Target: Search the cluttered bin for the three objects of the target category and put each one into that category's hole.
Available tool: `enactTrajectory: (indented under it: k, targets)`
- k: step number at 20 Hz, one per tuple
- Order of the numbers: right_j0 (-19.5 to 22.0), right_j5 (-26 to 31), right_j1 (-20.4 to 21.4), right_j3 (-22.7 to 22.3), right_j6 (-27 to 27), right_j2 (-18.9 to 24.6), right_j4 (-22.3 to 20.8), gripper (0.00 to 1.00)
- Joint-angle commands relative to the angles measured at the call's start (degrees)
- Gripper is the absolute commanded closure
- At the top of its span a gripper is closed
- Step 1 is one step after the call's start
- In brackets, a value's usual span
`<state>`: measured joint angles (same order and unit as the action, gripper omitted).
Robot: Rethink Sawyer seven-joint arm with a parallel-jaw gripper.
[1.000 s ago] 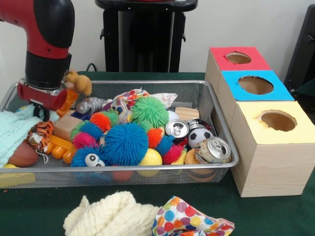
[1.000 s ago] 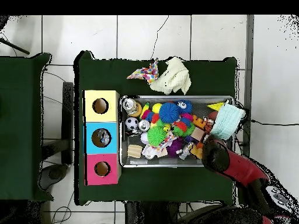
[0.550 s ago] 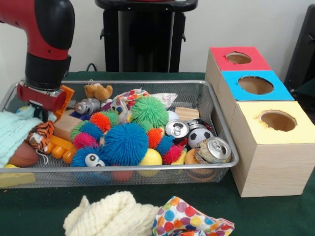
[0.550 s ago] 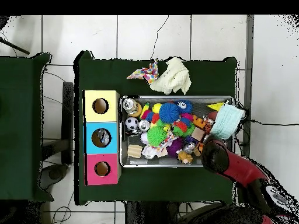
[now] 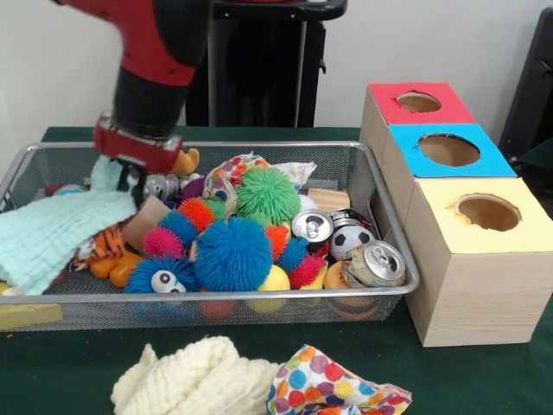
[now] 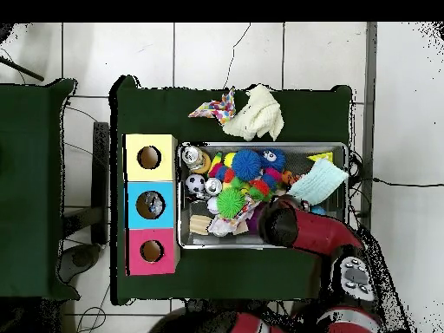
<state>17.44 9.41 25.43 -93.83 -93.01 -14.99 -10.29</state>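
The wire bin is full of mixed toys. My gripper hangs over its left half, shut on a corner of the mint knitted cloth, which rises in a peak to the fingers and drapes down left. A small teddy bear sits just behind the gripper. Two drink cans, a soccer ball, a blue spiky ball and a green one lie to the right. In the overhead view the arm covers the gripper and the mint cloth lies beside it.
Three wooden boxes with holes stand right of the bin: red, blue, yellow. A cream knitted cloth and a polka-dot cloth lie on the table before the bin. A tiger toy lies under the mint cloth's edge.
The arm swung from the bin's left end toward its middle, and the mint cloth came along with it. The teddy bear dropped earlier and now rests behind the gripper.
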Motion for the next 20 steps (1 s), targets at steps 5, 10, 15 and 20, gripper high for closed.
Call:
enactTrajectory:
  k: [5, 10, 15, 20]
  targets:
    - [-8.8, 12.6, 1.8, 2.9, -12.2, -5.2, 4.9, 1.00]
    - [-9.0, 13.2, 2.2, 3.0, -11.4, -5.3, 5.7, 1.00]
    - [-8.3, 11.8, 2.3, 2.1, -10.7, -4.8, 6.2, 1.00]
    - [-8.2, 11.6, 1.9, 2.1, -10.1, -4.4, 6.2, 1.00]
